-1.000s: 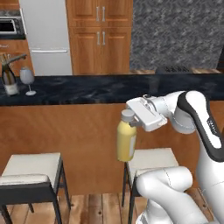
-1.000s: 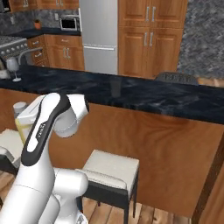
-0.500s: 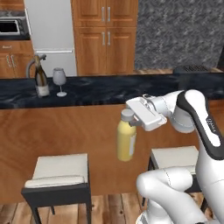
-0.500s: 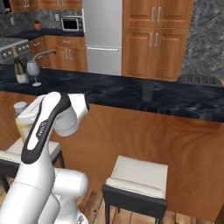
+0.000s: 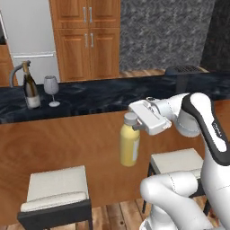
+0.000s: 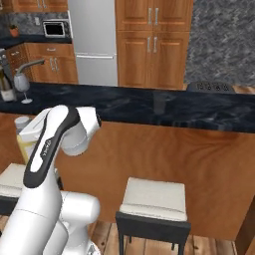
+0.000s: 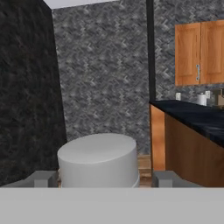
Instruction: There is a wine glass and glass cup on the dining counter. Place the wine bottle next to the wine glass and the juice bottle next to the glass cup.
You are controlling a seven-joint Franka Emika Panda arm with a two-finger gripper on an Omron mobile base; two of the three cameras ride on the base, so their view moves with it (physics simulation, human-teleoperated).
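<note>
My gripper (image 5: 132, 121) is shut on the white cap of the juice bottle (image 5: 129, 147), which hangs upright in the air in front of the dining counter's (image 5: 103, 96) wooden face. The yellow bottle (image 6: 22, 142) peeks out behind my arm in the right base view. The white cap (image 7: 98, 159) sits between my fingertips (image 7: 43, 178) in the hand view. On the counter's left stand the wine bottle (image 5: 30, 87) and, just right of it, the wine glass (image 5: 51, 87). A faint translucent glass cup (image 6: 158, 103) stands farther right on the black top (image 6: 124, 107).
Two padded stools (image 5: 56, 191) (image 5: 175, 161) stand against the counter front below the bottle. Behind the counter are a fridge (image 6: 92, 40), wooden cabinets (image 5: 87, 38) and a dark stone wall (image 5: 166, 31).
The whole scene has shifted in both base views, so the base has driven along the counter. The juice bottle stays held the same way in the gripper.
</note>
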